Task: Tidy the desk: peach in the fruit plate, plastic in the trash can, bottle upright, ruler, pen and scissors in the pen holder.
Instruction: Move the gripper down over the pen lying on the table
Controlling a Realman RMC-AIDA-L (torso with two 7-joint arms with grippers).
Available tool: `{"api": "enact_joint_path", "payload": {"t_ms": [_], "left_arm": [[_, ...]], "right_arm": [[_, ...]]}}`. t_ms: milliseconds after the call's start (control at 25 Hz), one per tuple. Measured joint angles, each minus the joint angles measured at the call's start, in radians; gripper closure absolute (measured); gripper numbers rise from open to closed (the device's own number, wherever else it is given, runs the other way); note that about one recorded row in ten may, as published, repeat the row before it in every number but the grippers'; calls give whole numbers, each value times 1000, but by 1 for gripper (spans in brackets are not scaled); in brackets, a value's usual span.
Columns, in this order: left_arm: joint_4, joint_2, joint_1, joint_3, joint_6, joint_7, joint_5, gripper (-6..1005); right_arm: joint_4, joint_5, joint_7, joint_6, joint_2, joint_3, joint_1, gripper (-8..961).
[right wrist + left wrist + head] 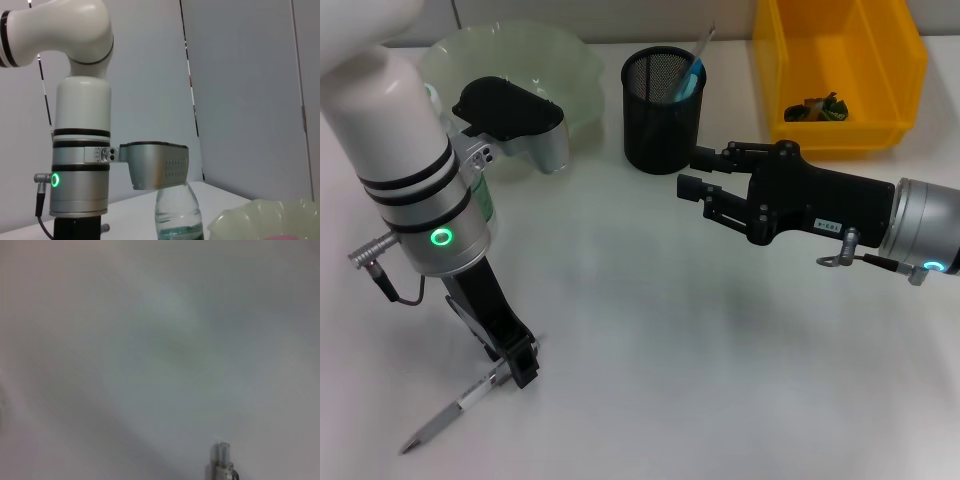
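Observation:
A grey pen (455, 408) lies slanted near the table's front left edge. My left gripper (520, 368) reaches straight down and is partly open around its upper end; the pen's end (222, 460) also shows in the left wrist view. My right gripper (698, 170) hovers open beside the black mesh pen holder (663, 125), which holds a blue-handled item (688, 80). The bottle (178, 215) stands upright behind my left arm. A pink peach (290, 235) sits in the pale green fruit plate (575, 60). Crumpled plastic (820, 108) lies in the yellow trash can (880, 60).
The fruit plate, pen holder and yellow bin line the back of the white table. My left arm's wrist camera housing (515, 120) hangs in front of the plate. White tabletop (670, 340) spreads between the two arms.

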Motion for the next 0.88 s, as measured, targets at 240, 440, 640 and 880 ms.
{"api": "enact_joint_path", "payload": {"t_ms": [240, 440, 640, 880], "left_arm": [[0, 0, 0, 1, -4, 2, 1, 511], [0, 0, 0, 2, -8, 5, 3, 518], [-31, 1, -7, -3, -7, 11, -2, 565], [-39, 0, -9, 3, -13, 12, 0, 646]], "right_arm": [[1, 3, 0, -8, 0, 0, -4, 587], [4, 11, 0, -9, 0, 0, -8, 587], [6, 11, 0, -9, 0, 0, -9, 587], [6, 11, 0, -9, 0, 0, -10, 586]]}}
